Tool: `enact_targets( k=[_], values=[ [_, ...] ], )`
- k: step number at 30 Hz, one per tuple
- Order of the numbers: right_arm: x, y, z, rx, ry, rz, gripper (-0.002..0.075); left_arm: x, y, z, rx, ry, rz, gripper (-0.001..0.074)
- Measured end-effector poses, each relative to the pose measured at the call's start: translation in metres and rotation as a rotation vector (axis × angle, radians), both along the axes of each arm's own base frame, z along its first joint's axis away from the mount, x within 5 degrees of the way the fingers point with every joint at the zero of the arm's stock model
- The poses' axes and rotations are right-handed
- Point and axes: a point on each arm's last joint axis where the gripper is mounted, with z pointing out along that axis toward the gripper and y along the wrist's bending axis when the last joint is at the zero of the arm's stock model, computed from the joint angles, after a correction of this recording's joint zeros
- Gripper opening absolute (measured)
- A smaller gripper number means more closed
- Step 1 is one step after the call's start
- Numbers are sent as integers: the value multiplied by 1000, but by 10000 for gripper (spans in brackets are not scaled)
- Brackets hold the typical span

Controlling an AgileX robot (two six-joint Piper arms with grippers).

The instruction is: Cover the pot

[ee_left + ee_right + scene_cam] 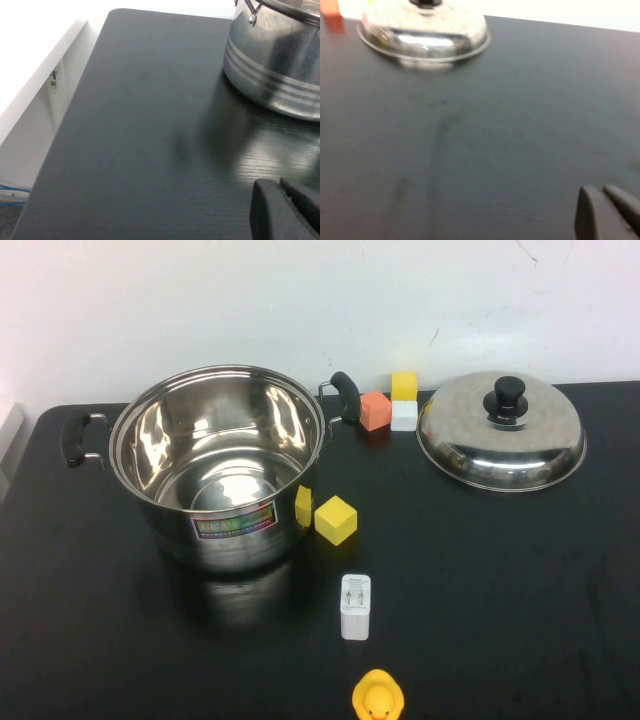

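- Your pot (222, 466) stands uncovered, left of centre in the high view, on the black table (500, 580); its sticker (234, 522) faces the lower edge of the frame.
- The lid (502, 431) lies knob-up in the upper right of the high view, well apart from the pot.
- A yellow cube (336, 519) sits just beside the pot's right wall. An orange block (375, 410), a yellow block (404, 386) and a white block (404, 414) cluster between pot and lid.
- A white charger (355, 607) and a rubber duck (378, 698) lie at lower centre.
- Neither of your arms appears in the high view.
- Your left gripper (287, 210) shows only in its wrist view, high over bare table, the pot's wall ahead; its jaws look pressed together.
- Your right gripper (607, 212) likewise hangs high over bare table, the lid far ahead; its jaws look closed too, holding nothing.
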Motion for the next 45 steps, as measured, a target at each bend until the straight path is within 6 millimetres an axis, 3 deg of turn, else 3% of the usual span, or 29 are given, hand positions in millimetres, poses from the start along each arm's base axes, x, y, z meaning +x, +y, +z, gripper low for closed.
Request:
enact_targets(
  k=[2,7,12,21,23,25,31,37,43,45],
  values=[
    [0,4,0,154,-7,-2,-2,0,0,0,0,0,0,-2],
    [1,20,4,777,-6,-26,-2,0,0,0,0,0,0,-2],
    [1,22,8,929,-33,-32,-2,0,0,0,0,0,0,-2],
    [1,21,7,753,-45,11,-2,0,0,0,0,0,0,-2],
    [-1,24,11,632,-17,81,-2,0,0,0,0,0,0,-2],
    [-5,29,27,494,-34,183,-2,0,0,0,0,0,0,-2],
    [-12,35,102,116,-218,376,-2,0,0,0,0,0,0,-2],
    [18,36,136,-88,-181,432,-2,0,0,0,0,0,0,-2],
    [60,22,135,-159,-94,294,-2,0,0,0,0,0,0,-3],
    [71,17,136,-111,-105,205,-2,0,0,0,0,0,0,-3]
  ],
)
